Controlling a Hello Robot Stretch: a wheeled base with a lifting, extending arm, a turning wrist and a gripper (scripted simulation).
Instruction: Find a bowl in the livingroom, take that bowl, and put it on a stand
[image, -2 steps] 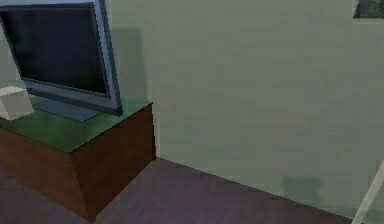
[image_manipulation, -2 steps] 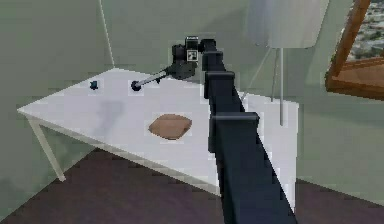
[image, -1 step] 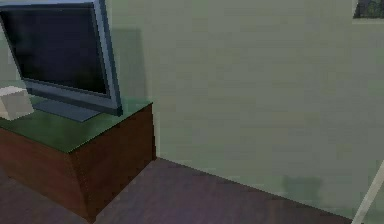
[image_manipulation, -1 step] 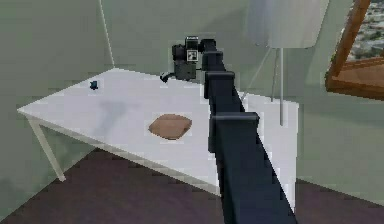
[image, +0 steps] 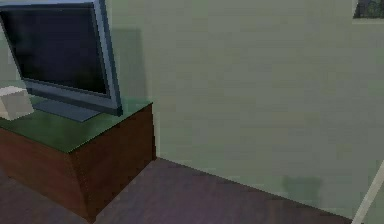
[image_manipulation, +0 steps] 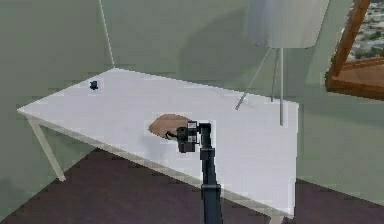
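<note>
In your arm side view, the arm (image_manipulation: 210, 185) rises across the white table (image_manipulation: 80, 110). The gripper (image_manipulation: 183, 136) is at a tan rounded thing (image_manipulation: 166, 123) that lies on the tabletop near its middle. You cannot tell how the jaws stand, nor whether they hold anything. A small dark object (image_manipulation: 94, 85) sits toward the table's left end. Ahead of you, a television (image: 60, 50) stands on a wooden stand (image: 110, 150)
</note>
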